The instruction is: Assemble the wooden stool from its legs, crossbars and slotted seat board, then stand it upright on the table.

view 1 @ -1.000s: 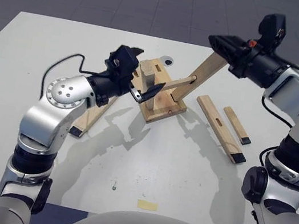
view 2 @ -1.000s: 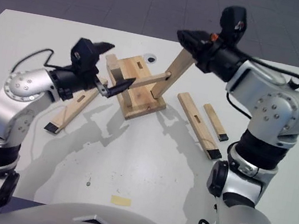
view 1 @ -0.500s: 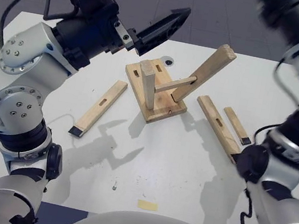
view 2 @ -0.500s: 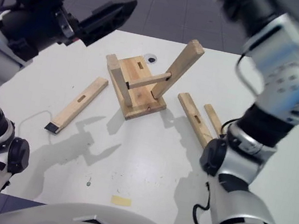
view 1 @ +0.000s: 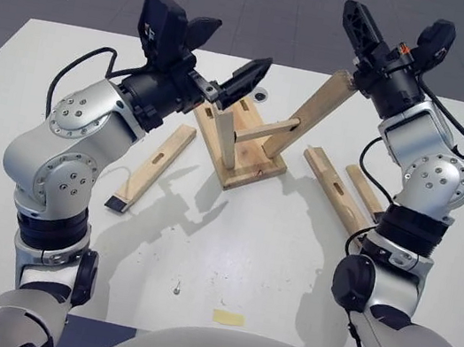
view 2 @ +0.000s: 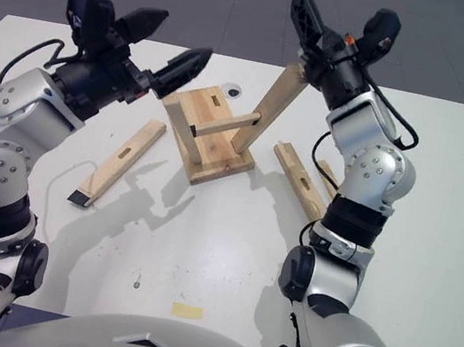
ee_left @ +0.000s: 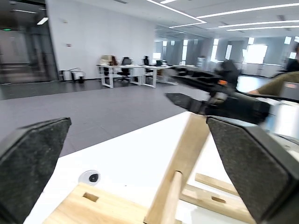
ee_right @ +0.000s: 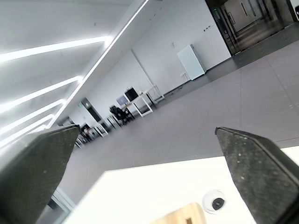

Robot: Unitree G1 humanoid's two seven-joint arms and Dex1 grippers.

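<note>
The slotted seat board (view 1: 246, 160) lies flat on the white table. A leg (view 1: 224, 134) stands upright in it, another leg (view 1: 312, 114) leans out to the right, and a crossbar (view 1: 265, 131) joins the two. My left gripper (view 1: 229, 54) hovers open just above and left of the upright leg, holding nothing. My right gripper (view 1: 399, 30) is open, raised above the top of the leaning leg, apart from it. The left wrist view looks between its fingers (ee_left: 29, 161) at the leaning leg (ee_left: 187, 149) and seat board (ee_left: 93, 211).
A loose slotted leg (view 1: 153, 168) lies left of the seat board. Another loose leg (view 1: 336, 197) and a short crossbar (view 1: 365, 193) lie to the right. A cable grommet (view 1: 261, 95) sits behind the board. A tape scrap (view 1: 229, 318) and a small screw (view 1: 178, 288) lie near the front edge.
Both grippers left the two standing legs, rose high, then came back down to hover above them. The partly built stool and loose parts have not moved.
</note>
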